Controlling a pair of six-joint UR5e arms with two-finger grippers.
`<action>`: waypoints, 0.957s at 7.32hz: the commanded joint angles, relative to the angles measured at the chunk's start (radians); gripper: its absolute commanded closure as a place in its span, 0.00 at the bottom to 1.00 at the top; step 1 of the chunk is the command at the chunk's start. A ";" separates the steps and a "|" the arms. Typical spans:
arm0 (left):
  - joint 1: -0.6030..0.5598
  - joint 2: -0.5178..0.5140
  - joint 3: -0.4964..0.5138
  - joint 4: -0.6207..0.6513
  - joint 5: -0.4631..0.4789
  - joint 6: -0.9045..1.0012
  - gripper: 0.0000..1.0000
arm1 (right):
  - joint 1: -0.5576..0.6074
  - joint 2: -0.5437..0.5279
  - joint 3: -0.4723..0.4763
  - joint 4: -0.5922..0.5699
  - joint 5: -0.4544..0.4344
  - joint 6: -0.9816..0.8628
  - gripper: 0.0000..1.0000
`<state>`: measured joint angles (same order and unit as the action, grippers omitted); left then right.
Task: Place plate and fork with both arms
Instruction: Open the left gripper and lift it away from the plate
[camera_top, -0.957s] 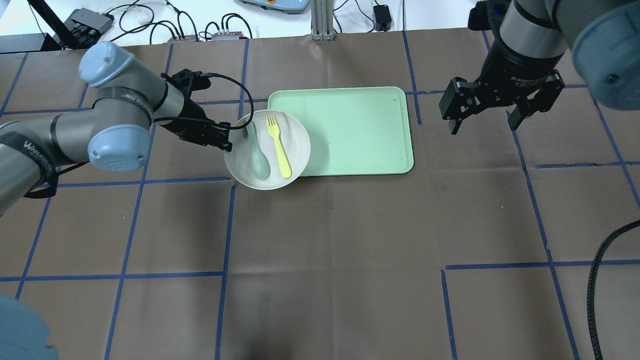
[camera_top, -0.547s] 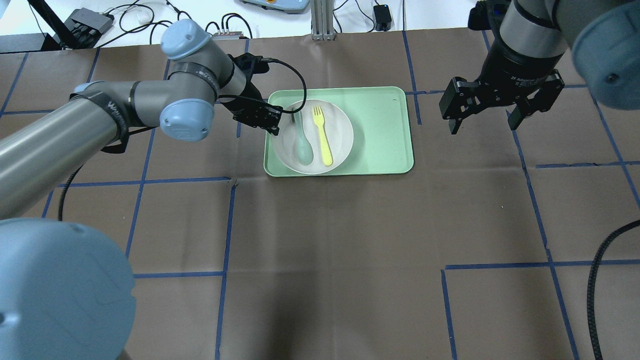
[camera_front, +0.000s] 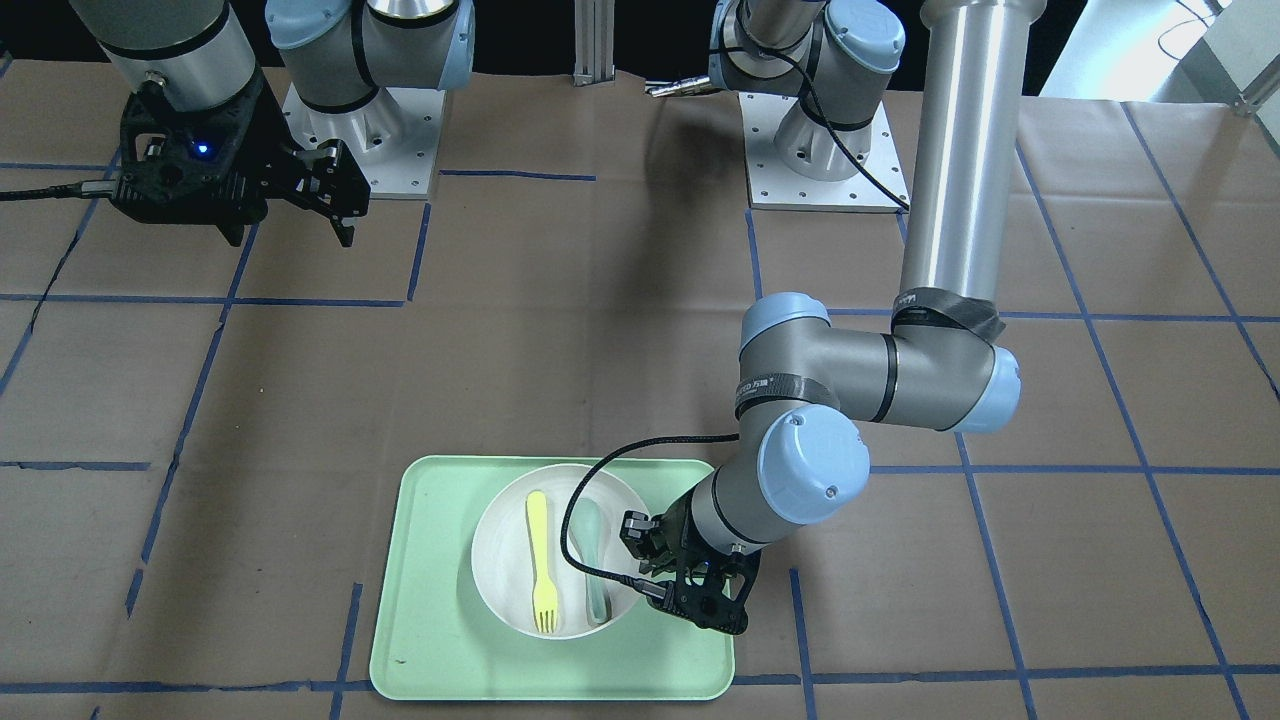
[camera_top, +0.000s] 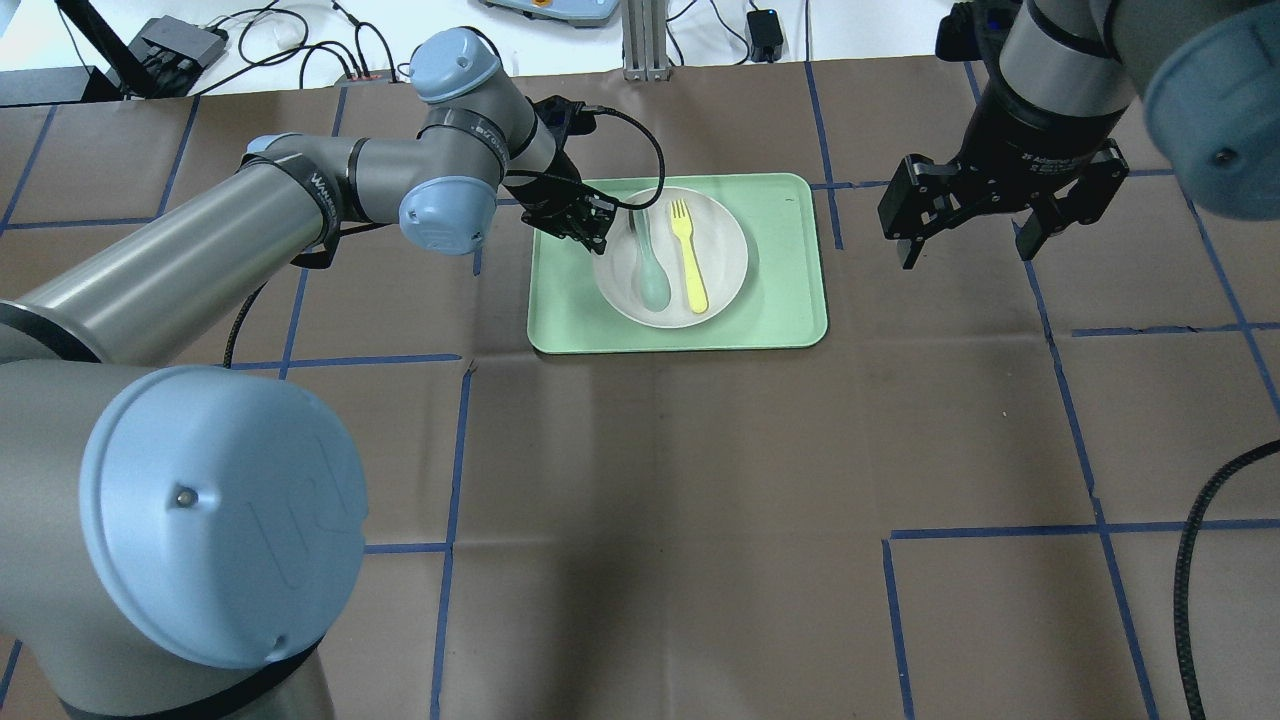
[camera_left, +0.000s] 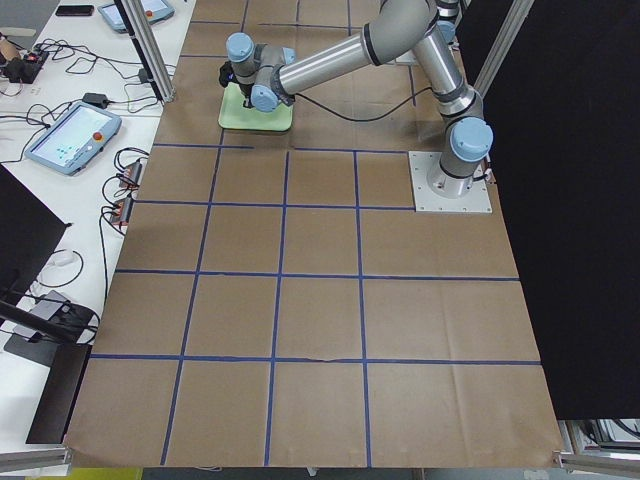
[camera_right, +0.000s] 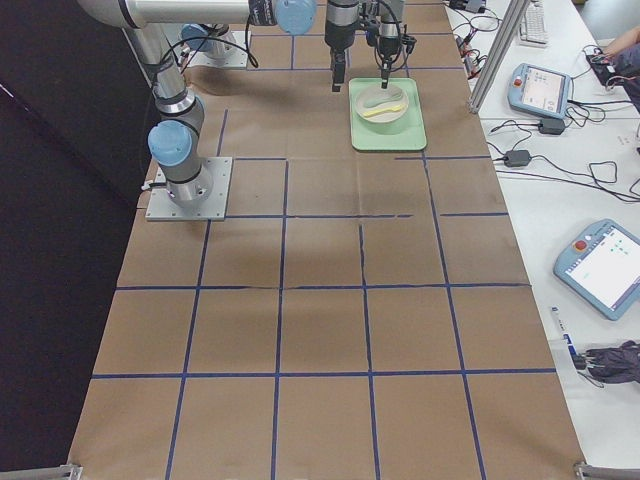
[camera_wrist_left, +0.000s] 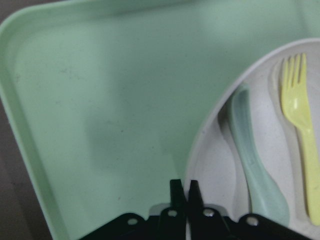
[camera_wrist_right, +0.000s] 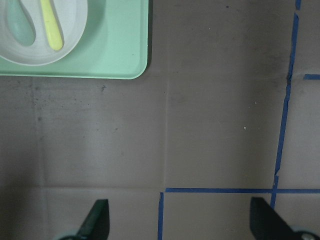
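While the left gripper (camera_top: 598, 232) pinches the plate (camera_top: 722, 232) by its rim over the tray (camera_top: 785, 300), fork (camera_top: 688, 262) and spoon (camera_top: 652, 272) lie side by side in it; the right gripper (camera_top: 965, 255) hangs spread.

"2F Adaptive" is printed in white on the black body of the right gripper (camera_top: 968, 248), at 2 o'clock overhead. White letters beginning "WA" are carried by a black strap (camera_top: 318, 188) on the left arm (camera_top: 180, 262), at 10 o'clock; the rest is blurred.

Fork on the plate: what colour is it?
The fork is pale yellow; clearest in the left wrist view.
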<state>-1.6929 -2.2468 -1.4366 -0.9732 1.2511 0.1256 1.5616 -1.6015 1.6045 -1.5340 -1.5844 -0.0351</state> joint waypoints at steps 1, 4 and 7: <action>-0.001 -0.027 0.031 0.008 0.001 -0.006 0.94 | 0.000 0.000 0.000 0.000 0.000 0.000 0.00; -0.004 -0.002 0.028 -0.021 0.007 -0.036 0.00 | 0.000 0.000 0.000 0.000 0.000 0.000 0.00; -0.010 0.215 0.013 -0.271 0.171 -0.095 0.00 | 0.000 0.000 0.000 0.000 0.000 0.000 0.00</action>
<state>-1.7010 -2.1396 -1.4170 -1.1170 1.3203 0.0409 1.5616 -1.6015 1.6045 -1.5340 -1.5846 -0.0353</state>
